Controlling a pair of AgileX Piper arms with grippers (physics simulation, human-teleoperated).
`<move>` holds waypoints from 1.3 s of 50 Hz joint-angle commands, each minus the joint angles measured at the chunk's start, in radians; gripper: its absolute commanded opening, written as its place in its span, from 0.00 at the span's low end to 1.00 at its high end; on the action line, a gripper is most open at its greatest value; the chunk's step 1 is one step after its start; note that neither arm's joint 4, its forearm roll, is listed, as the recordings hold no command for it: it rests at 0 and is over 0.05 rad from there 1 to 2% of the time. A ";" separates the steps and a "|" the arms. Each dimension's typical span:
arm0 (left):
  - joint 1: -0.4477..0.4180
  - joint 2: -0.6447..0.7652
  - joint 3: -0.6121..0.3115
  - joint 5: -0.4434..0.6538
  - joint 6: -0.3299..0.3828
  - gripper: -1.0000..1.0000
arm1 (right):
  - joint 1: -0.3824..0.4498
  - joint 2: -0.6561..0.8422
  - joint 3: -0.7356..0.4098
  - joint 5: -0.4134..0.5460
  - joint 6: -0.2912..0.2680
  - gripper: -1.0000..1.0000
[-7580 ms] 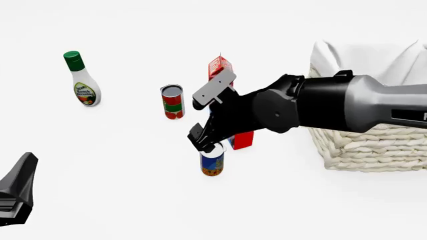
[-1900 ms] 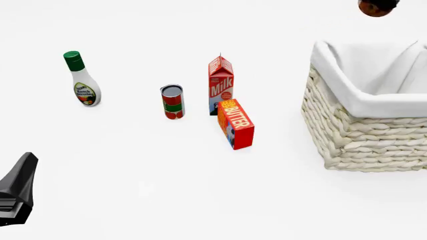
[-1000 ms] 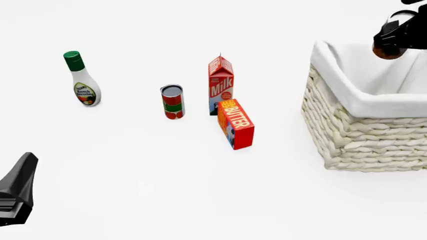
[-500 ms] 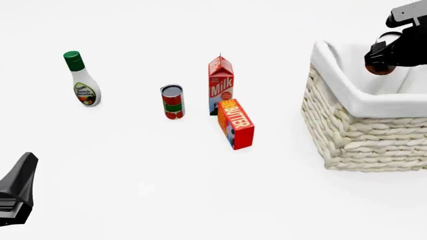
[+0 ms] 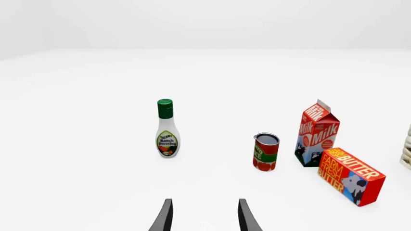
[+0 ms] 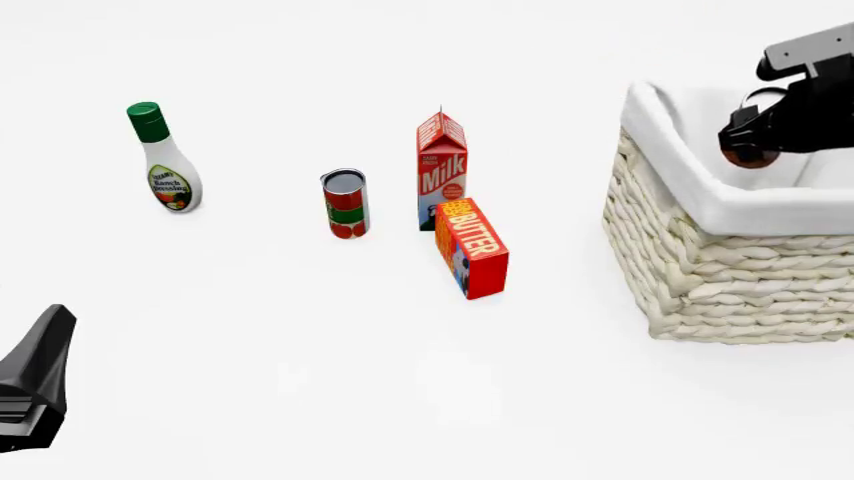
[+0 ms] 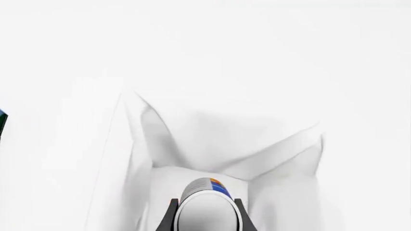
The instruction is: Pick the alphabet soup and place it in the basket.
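My right gripper (image 6: 750, 140) is shut on the alphabet soup (image 6: 747, 153), whose orange-brown bottom shows in the front view. It hangs just above the open basket (image 6: 721, 270), over the white cloth lining. In the right wrist view the can's silver top and blue label (image 7: 207, 211) sit between the fingers (image 7: 168, 217), with the cloth-lined inside of the basket (image 7: 212, 139) below. My left gripper (image 5: 203, 219) is open and empty near the table's front left, seen as a black shape in the front view (image 6: 34, 385).
A ranch dressing bottle (image 6: 164, 170) stands at the far left. A red-and-green can (image 6: 344, 203), a milk carton (image 6: 442, 168) and a butter box (image 6: 473, 247) stand together mid-table, left of the basket.
My right gripper has come down with the soup from the top right edge of the view to just over the basket's opening. The left arm has not moved.
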State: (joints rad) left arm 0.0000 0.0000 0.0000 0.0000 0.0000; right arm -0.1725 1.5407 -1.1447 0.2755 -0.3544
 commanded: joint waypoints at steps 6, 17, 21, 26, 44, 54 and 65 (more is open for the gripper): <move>0.000 0.000 0.000 0.000 0.000 1.00 | -0.013 0.033 -0.010 -0.027 0.016 0.00; 0.000 0.000 0.000 0.000 0.000 1.00 | -0.037 0.075 -0.012 -0.052 0.015 0.00; 0.000 0.000 0.000 0.000 0.000 1.00 | -0.047 0.091 -0.020 -0.057 0.014 0.00; 0.000 0.000 0.000 0.000 0.000 1.00 | -0.055 0.101 -0.029 -0.058 0.011 0.00; 0.000 0.000 0.000 0.000 0.000 1.00 | -0.080 0.131 -0.026 -0.082 -0.002 0.00; 0.000 0.000 0.000 0.000 0.000 1.00 | -0.080 0.155 -0.033 -0.091 -0.001 0.00; 0.000 0.000 0.000 0.000 0.000 1.00 | -0.075 0.173 -0.045 -0.095 -0.002 0.00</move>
State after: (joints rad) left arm 0.0000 0.0000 0.0000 0.0000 0.0000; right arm -0.2485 1.7010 -1.1709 0.1877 -0.3785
